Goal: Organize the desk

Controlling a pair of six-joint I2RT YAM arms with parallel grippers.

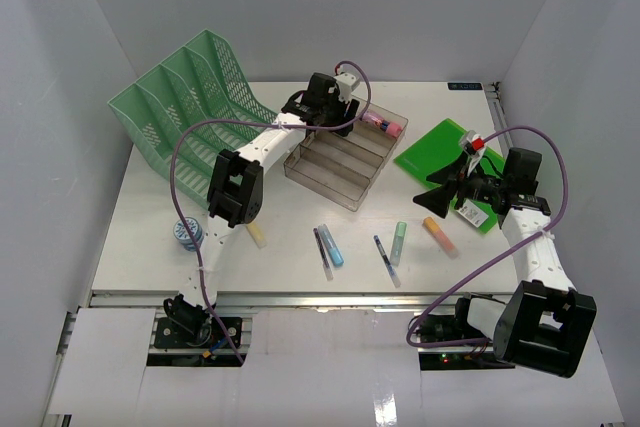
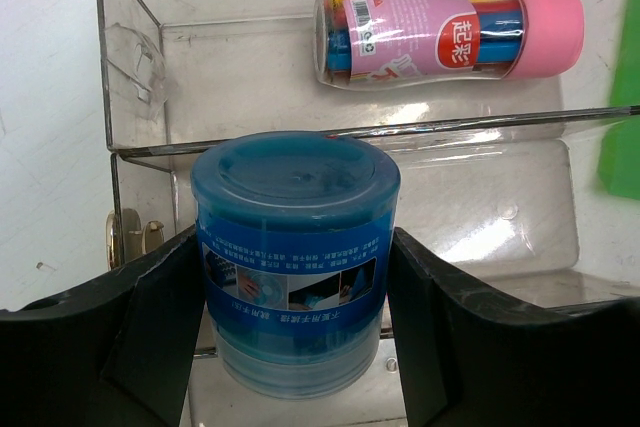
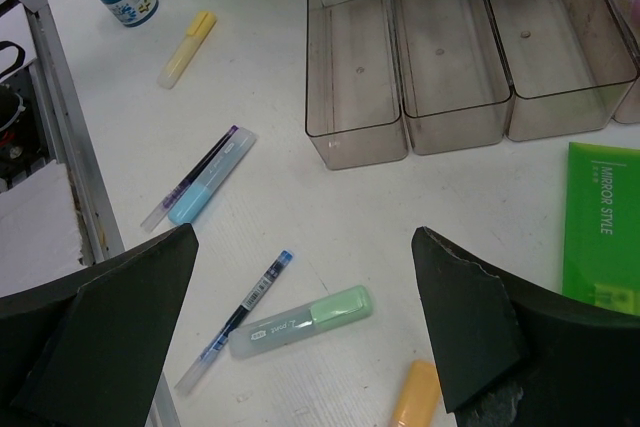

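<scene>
The white desk [image 1: 290, 237] carries a mint-green mesh file rack [image 1: 190, 97] at ten o'clock and a smoky clear tiered tray [image 1: 335, 162] just past centre toward twelve. A green folder [image 1: 445, 152] lies flat at two. At eight stands a small blue-lidded jar [image 1: 188, 234], with a yellow highlighter [image 1: 257, 235] near it. Toward five lie a blue highlighter [image 1: 331, 246] touching a dark pen [image 1: 322, 252], then a blue pen [image 1: 386, 260] beside a mint highlighter [image 1: 399, 243]. An orange highlighter [image 1: 438, 235] lies at four.

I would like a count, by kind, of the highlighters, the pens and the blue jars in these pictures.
Highlighters: 4 (yellow, blue, green, orange)
Pens: 2
Blue jars: 2 (one on the desk, one in the left gripper)
Total: 8
</scene>
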